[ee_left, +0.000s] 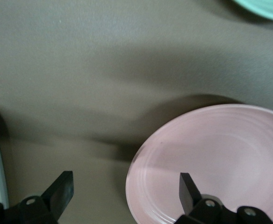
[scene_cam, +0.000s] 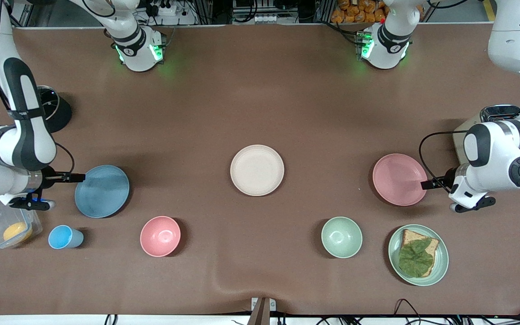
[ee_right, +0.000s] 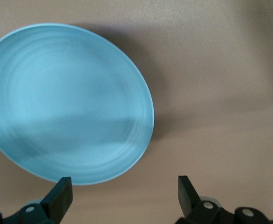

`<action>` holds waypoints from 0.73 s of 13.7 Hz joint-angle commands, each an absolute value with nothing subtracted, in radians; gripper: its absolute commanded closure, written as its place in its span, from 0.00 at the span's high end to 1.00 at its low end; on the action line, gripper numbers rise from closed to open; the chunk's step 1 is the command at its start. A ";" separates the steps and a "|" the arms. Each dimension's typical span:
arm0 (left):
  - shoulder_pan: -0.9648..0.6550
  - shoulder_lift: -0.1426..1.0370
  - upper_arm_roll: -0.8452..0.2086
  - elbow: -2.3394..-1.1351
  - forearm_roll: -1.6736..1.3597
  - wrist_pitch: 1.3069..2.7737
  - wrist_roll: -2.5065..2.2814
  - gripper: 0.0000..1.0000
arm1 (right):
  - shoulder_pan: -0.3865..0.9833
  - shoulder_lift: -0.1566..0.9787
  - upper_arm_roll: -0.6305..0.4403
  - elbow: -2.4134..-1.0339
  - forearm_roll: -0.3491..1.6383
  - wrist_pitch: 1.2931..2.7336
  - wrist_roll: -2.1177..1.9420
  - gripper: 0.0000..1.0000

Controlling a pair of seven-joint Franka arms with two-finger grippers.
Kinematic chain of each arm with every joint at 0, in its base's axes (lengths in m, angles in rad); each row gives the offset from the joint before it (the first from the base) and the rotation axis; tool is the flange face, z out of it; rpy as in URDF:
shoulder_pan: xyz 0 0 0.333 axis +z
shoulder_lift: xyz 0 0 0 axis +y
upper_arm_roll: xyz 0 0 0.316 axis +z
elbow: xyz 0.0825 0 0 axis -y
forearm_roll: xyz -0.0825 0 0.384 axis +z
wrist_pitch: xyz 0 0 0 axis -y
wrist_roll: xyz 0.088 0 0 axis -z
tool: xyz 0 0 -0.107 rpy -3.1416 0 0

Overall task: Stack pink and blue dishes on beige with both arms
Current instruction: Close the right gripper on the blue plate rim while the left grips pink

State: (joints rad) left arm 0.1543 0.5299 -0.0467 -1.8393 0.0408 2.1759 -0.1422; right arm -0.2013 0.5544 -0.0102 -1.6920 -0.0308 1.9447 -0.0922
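The right arm reached in from its end of the table, its forearm folded low and its wrist turned steeply down. The right gripper (scene_cam: 77, 177) sat low with its fingers (ee_right: 58, 198) spread wide apart, holding nothing. The left arm came in from its own end of the table, elbow bent, wrist also turned steeply down. The left gripper (scene_cam: 427, 184) was low too, fingers (ee_left: 188, 189) spread wide and empty.

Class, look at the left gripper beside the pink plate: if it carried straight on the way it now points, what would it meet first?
Most likely the pink plate. The left gripper is open, one finger over the plate's rim and one over bare table. Its height above the rim is unclear.
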 commanded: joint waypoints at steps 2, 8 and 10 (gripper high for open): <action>0.160 0.535 -0.055 -1.855 0.052 2.194 -0.164 1.00 | -0.233 0.618 -0.002 -1.672 -0.025 2.009 -0.145 1.00; 0.156 0.558 -0.054 -1.853 0.052 2.197 -0.156 1.00 | -0.258 0.666 0.000 -1.674 -0.021 2.052 -0.196 0.84; 0.163 0.564 -0.054 -1.852 0.052 2.197 -0.146 0.98 | -0.256 0.666 0.003 -1.674 -0.006 2.052 -0.187 0.33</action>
